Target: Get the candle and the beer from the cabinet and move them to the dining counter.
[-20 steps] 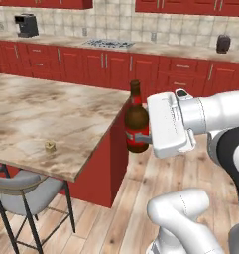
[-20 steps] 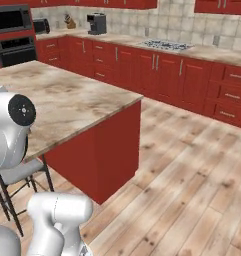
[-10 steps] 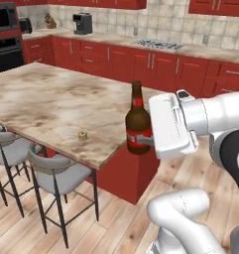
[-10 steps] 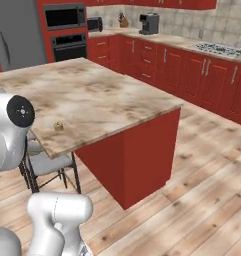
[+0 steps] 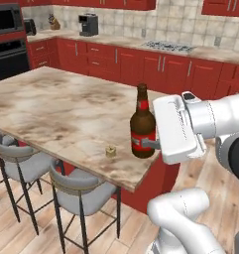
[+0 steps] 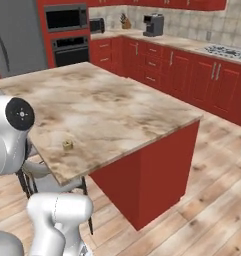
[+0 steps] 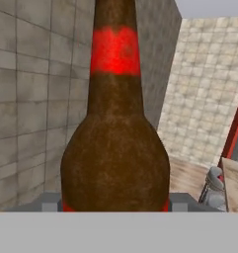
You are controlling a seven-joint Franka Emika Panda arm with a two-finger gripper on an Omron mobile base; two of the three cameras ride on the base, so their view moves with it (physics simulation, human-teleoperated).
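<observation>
The gripper [image 5: 149,144] is clamped on the beer [image 5: 143,127], its fingers pressed to the sides of the red label at the bottle's lower body. The bottle stands upright in the grasp, held in the air above the near right corner of the dining counter [image 5: 51,111]; whether its base touches the marbled top cannot be told from the left base view. In the hand view the beer [image 7: 115,128] looms close, dark brown glass with a red band round its slim neck. The label and band are red, with no brand or lettering that can be read.

The candle [image 5: 110,151] sits on the counter near its front edge, just left of the bottle; in the right base view the candle [image 6: 67,145] lies well in from the counter's [image 6: 117,107] right corner. Two grey stools [image 5: 84,191] stand tucked under the overhang.
</observation>
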